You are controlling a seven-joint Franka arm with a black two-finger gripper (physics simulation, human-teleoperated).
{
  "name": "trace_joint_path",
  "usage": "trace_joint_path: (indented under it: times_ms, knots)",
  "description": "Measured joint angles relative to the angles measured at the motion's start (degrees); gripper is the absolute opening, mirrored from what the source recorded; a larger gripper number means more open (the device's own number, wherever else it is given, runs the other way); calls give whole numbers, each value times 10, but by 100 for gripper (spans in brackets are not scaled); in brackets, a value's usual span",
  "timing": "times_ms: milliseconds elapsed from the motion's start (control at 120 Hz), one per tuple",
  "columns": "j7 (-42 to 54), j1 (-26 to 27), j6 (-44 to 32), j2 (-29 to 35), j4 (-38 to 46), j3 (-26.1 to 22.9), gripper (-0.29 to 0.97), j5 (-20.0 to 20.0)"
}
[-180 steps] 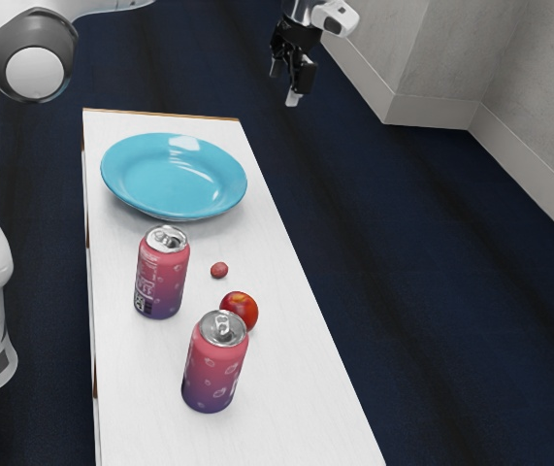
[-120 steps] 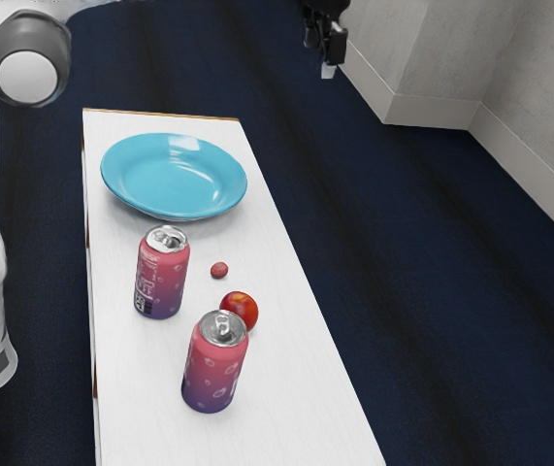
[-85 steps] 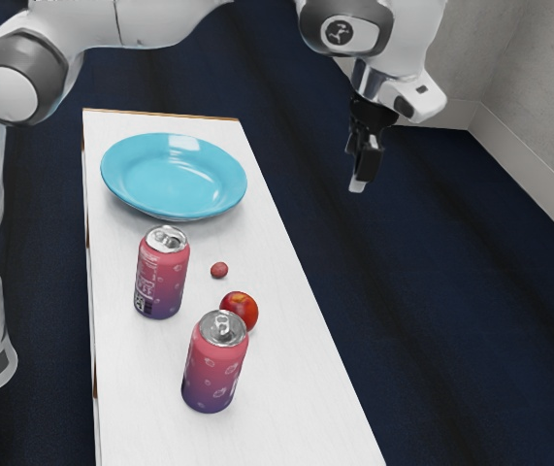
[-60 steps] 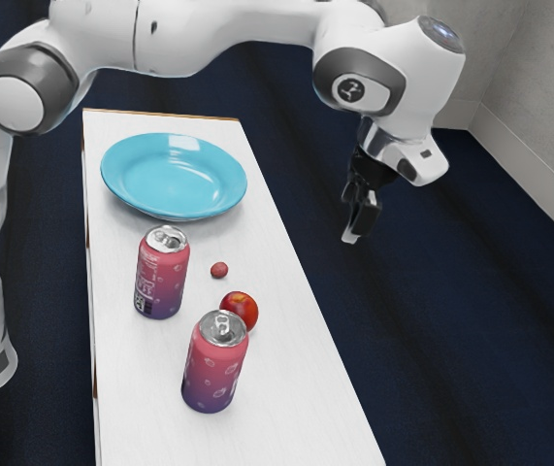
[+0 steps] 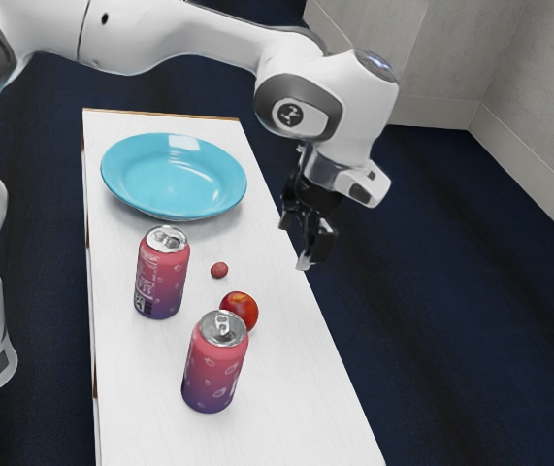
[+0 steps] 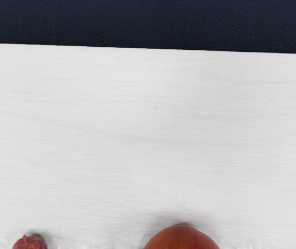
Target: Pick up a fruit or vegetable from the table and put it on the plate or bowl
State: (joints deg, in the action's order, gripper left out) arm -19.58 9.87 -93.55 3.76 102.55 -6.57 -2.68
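Step 1, approach | gripper hung apart, empty, near counter edge | next: lower onto red fruit at 8 o'clock

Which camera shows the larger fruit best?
The exterior view: the larger fruit shows almost whole there, on the table, right behind the front can. The wrist view catches part of the larger fruit, cut off by the frame's edge.
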Motion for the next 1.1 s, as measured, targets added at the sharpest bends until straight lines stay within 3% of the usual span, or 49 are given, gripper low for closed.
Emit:
trace_joint_path:
  times_ms: [183, 533, 775, 1100]
  knots:
    - [-120, 53, -11, 27, 33, 0, 68, 16]
    - [-273, 46, -29, 32, 76, 1, 68, 28]
    - [-301, 49, -57, 97, 128, 1, 68, -3]
    - [-315, 38, -104, 104, 179, 1, 68, 24]
